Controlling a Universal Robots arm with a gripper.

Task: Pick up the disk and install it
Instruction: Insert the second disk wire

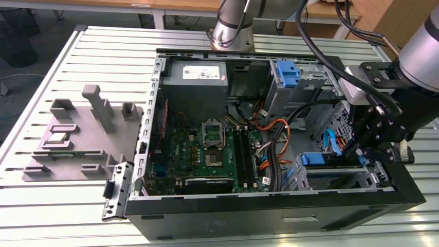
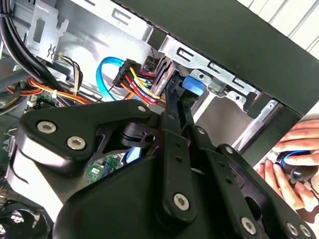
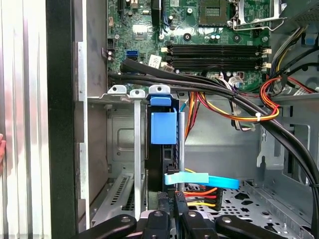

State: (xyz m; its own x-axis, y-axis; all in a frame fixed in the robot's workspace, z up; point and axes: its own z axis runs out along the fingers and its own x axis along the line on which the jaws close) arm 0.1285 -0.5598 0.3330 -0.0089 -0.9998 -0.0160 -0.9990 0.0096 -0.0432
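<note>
Disk stands on edge in the drive cage at the front corner of the open computer case, its blue rail tab uppermost at the cage mouth and its long axis running down into the bay. The gripper sits directly behind the disk's rear edge, in line with that axis, so the drive lies straight ahead of the fingertips, toward the cage. In the first wrist view the two black fingers converge narrowly on the dark edge of the disk, apparently pinching it, though the contact itself is too dark to confirm. A flat blue data cable crosses just beside the fingertips, with the orange and yellow power leads close under it. In the exterior view the wrist hangs over the cage and leaves the drive's blue tab and dark upper edge in sight; most of the disk's body, label included, is buried in the bay. How deep it is seated cannot be judged.
</note>
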